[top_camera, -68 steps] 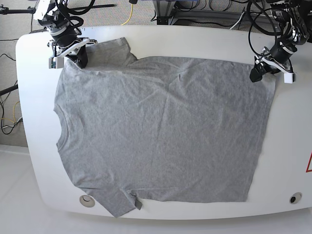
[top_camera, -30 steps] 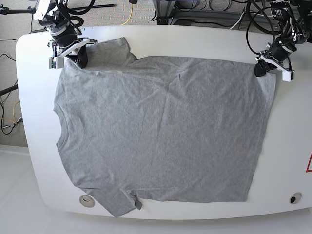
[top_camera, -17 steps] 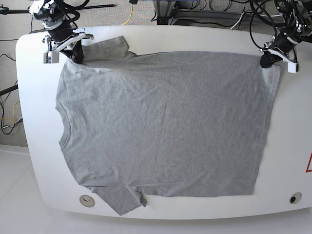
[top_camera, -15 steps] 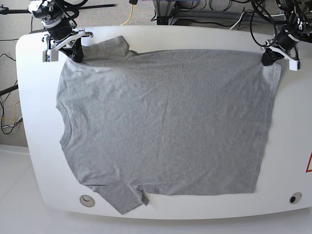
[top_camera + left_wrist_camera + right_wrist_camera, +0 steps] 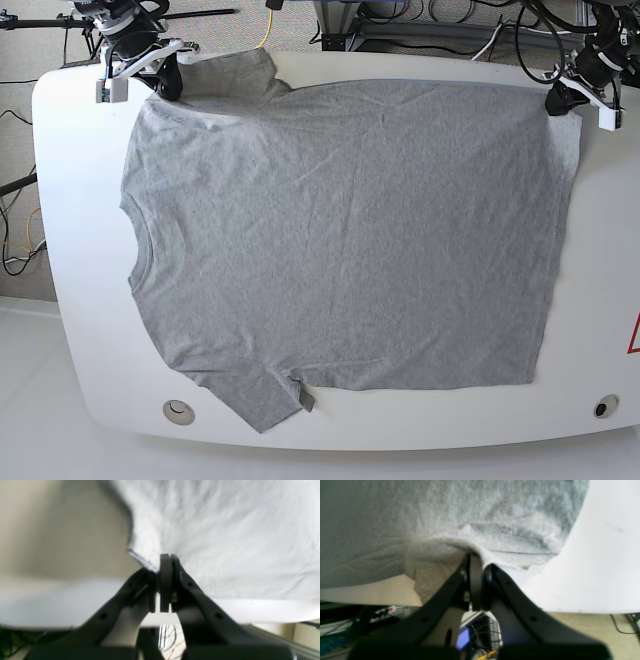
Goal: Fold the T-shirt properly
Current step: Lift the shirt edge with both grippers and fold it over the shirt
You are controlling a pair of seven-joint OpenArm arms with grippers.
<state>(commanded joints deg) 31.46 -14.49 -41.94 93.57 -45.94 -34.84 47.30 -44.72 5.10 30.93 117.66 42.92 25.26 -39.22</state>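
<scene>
A: Where's the shirt [image 5: 340, 240]?

B: Spread nearly flat on the table [image 5: 70, 300], plain side up, collar on the base view's left. From both sets of jaws it runs forward over the tabletop.

A: And the grippers?

B: The left gripper [image 5: 166, 557] is pinched tight on the hem corner, cloth fanning away from its tips. The right gripper [image 5: 476, 560] is closed on a bunched fold at the shoulder, beside the sleeve [image 5: 235, 75].

A: How will it handle?

B: Light, soft and limp, I'd judge. It sags and wrinkles when pulled unevenly. Corner and seam holds suit it best, since doubled fabric is less likely to slip out of narrow tips.
</scene>
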